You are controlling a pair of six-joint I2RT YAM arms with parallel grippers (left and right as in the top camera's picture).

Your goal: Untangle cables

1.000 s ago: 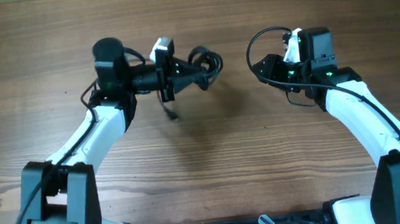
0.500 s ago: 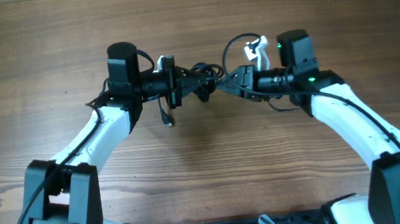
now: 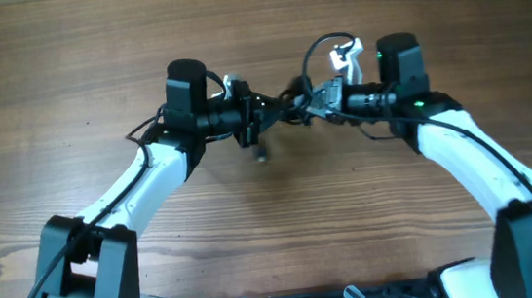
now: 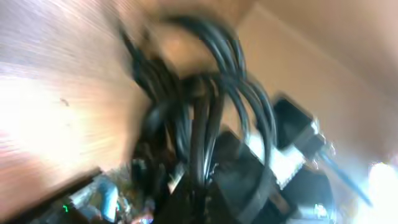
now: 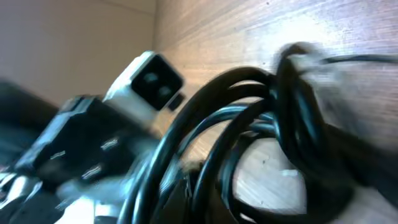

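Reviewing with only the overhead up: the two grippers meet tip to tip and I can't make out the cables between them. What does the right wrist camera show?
Observer: The cables fill it: several black loops side by side, gathering into one thick dark clump at the right.
Operator: Closed on them?
Observer: The grip itself is below the frame, but the loops run down towards it, so the right gripper looks shut on them.
Operator: And the left wrist?
Observer: Blurred, yet a tight sheaf of strands rises from the left gripper and spreads into loops.
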